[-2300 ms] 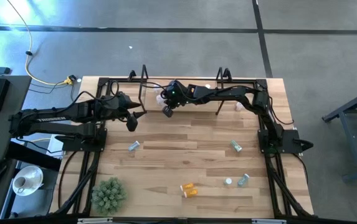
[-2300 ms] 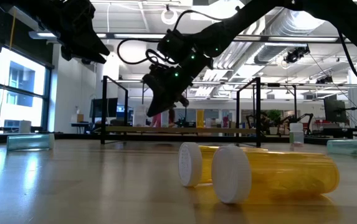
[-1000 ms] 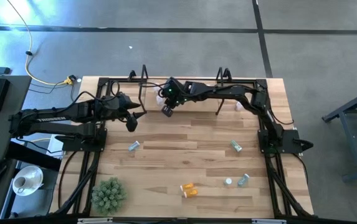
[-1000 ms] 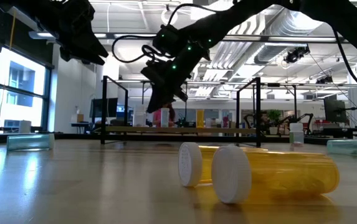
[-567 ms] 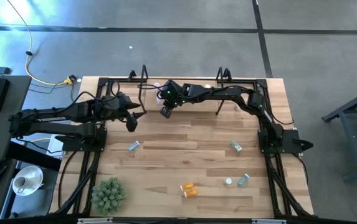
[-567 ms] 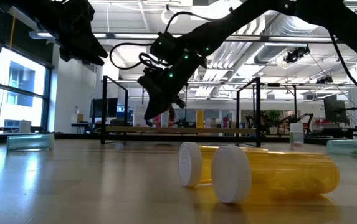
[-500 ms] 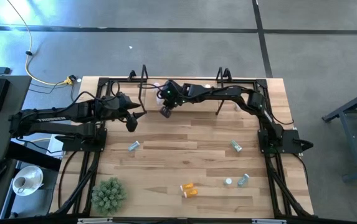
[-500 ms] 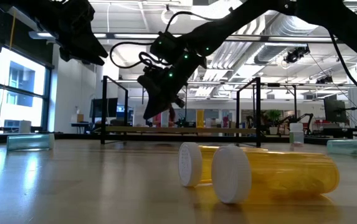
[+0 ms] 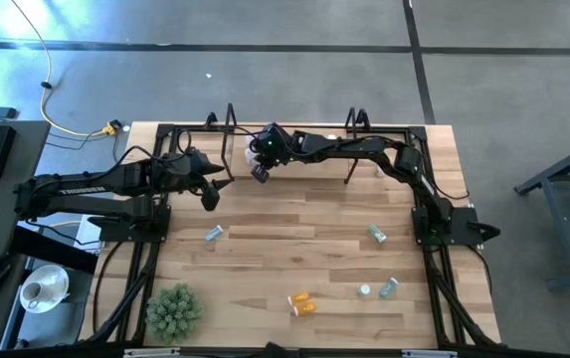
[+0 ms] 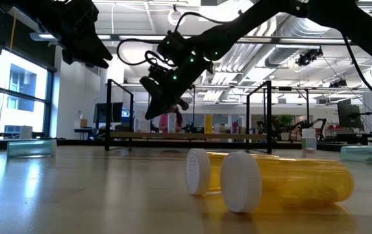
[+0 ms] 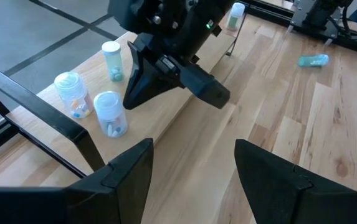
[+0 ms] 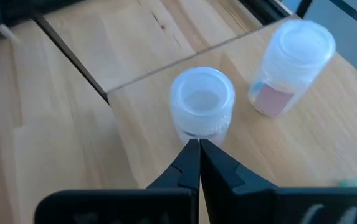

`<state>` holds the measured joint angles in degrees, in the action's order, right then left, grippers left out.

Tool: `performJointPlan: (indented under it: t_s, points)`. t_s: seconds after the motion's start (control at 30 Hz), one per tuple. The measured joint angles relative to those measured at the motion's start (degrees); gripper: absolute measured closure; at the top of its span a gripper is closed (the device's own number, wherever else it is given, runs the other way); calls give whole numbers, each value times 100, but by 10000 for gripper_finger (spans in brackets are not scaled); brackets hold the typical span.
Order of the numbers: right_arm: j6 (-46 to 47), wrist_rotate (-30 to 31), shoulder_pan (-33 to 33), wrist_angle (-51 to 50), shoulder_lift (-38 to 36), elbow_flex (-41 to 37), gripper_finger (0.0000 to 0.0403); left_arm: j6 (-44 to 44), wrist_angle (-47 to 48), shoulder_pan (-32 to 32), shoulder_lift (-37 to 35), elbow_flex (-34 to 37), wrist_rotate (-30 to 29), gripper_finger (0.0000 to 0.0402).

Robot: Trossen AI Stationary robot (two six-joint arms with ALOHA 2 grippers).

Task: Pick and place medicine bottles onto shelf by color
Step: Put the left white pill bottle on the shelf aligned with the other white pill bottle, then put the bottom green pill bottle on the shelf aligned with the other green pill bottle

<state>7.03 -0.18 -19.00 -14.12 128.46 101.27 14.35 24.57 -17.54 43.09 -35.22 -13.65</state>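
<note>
Two dark robot arms with black parts

The left arm [image 9: 95, 186] has white letters on its side; the right arm [image 9: 364, 151] shows a small green light near its gripper [image 12: 199, 152], with black pointed fingers [image 12: 212, 169] and black cables.

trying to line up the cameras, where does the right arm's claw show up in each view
High view: the right claw is over the shelf at the table's far edge, left of centre.
Low view: right claw, upper middle, above the distant shelf.
Left wrist view, upper middle, over the shelf.
Right wrist view, bottom centre, fingers together.
Shared landmark: the shelf.
</note>
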Motion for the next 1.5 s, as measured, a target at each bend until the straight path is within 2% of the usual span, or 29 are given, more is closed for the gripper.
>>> performJointPlan:
  t_s: [0.17, 0.37, 0.67, 0.97, 1.13, 1.3, 1.5]
  points:
    - [-49, 1, 0, -20, 0, 0, 402, 0, 3, 0, 0, 0, 0, 188]
    - [-250, -197, 0, -651, -165, 166, 402, 0, 8, 2, 0, 0, 1, 188]
    - [-600, -721, -13, -1364, -811, 227, 402, 28, 112, 2, 2, 0, 4, 188]
    - [-884, -858, 119, -2179, -1458, 84, 402, 44, 143, 2, 2, 0, 17, 188]
    - [-870, -910, 251, -2113, -2016, -504, 402, 44, 156, 2, 2, 0, 17, 188]
    - [-534, -885, 369, -1639, -2935, -1643, 402, 44, 158, 2, 2, 0, 17, 188]
    - [82, -223, 644, -1436, -4298, -2894, 402, 44, 158, 2, 2, 0, 17, 188]
